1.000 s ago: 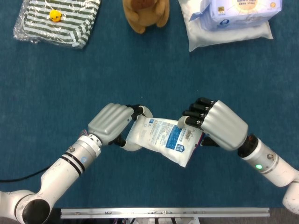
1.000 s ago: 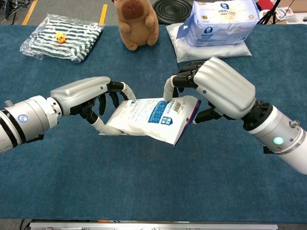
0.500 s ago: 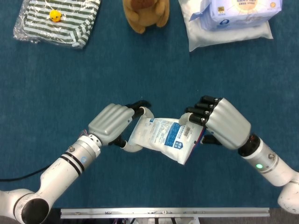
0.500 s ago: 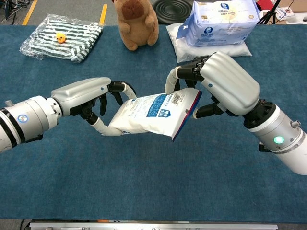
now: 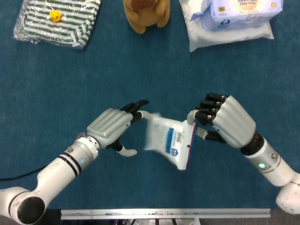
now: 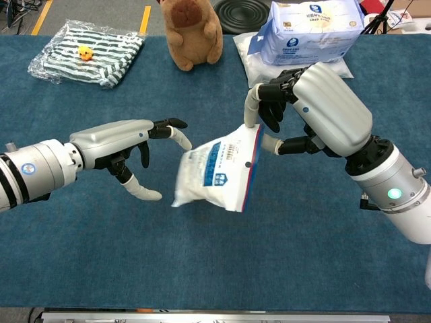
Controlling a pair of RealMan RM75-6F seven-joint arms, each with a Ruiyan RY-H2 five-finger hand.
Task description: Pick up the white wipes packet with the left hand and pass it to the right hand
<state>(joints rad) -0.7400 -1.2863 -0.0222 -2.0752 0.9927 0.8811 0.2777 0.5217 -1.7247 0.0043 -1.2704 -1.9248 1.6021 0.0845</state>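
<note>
The white wipes packet [image 5: 171, 140] [image 6: 215, 171], with blue print and a barcode, hangs above the blue table, blurred by motion in the head view. My right hand [image 5: 224, 121] [image 6: 316, 114] pinches its upper right edge and carries it. My left hand [image 5: 111, 127] [image 6: 121, 145] sits just left of the packet with its fingers spread apart and nothing in them. A small gap separates its fingertips from the packet's left side.
At the table's far edge lie a striped cloth in a clear bag [image 5: 56, 21] [image 6: 87, 50], a brown plush toy [image 5: 146, 14] [image 6: 194, 33] and a large tissue pack on a white pillow bag [image 5: 234, 16] [image 6: 306, 37]. Blue cloth [image 5: 150, 70] covers the table.
My left hand has let go of the packet and spread its fingers. The packet now swings down from my right hand, which has drawn slightly right and up.
</note>
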